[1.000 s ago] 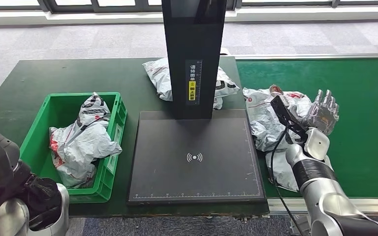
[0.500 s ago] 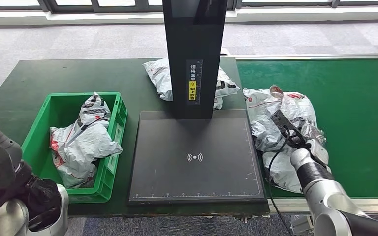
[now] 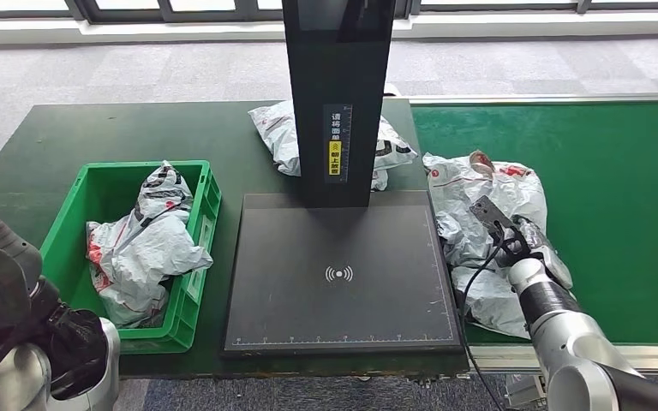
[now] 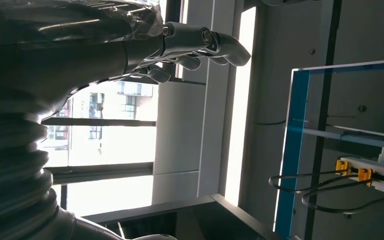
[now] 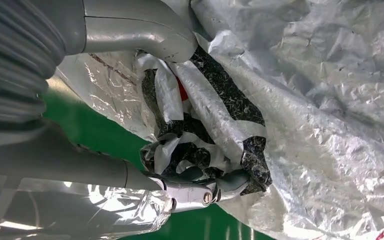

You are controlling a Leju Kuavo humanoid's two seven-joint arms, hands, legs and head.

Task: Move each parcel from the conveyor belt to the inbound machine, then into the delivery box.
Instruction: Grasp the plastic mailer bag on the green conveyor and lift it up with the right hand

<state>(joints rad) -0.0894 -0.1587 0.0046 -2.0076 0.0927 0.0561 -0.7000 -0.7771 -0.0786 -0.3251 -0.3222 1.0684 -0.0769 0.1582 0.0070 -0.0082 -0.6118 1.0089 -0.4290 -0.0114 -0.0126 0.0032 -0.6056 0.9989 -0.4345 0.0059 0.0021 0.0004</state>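
Note:
A crumpled white and grey parcel (image 3: 471, 193) lies on the green conveyor belt (image 3: 617, 188), just right of the inbound machine's black platform (image 3: 343, 274). My right hand (image 3: 533, 242) is down on its near part. In the right wrist view the thumb (image 5: 140, 30) presses the plastic (image 5: 305, 100) and the fingers (image 5: 195, 192) curl into a black-printed fold, gripping it. My left hand (image 4: 195, 42) hangs off the table at the left, holding nothing, its fingers loosely apart.
The machine's black column (image 3: 337, 94) rises behind the platform, with another parcel (image 3: 278, 128) lying behind it. A green delivery box (image 3: 193, 257) at the left holds bagged parcels (image 3: 141, 244). The dark green table reaches left past the box.
My right hand was raised and spread above the parcel; it has dropped onto the parcel and its fingers have closed into the plastic. The parcel's near part has bunched slightly.

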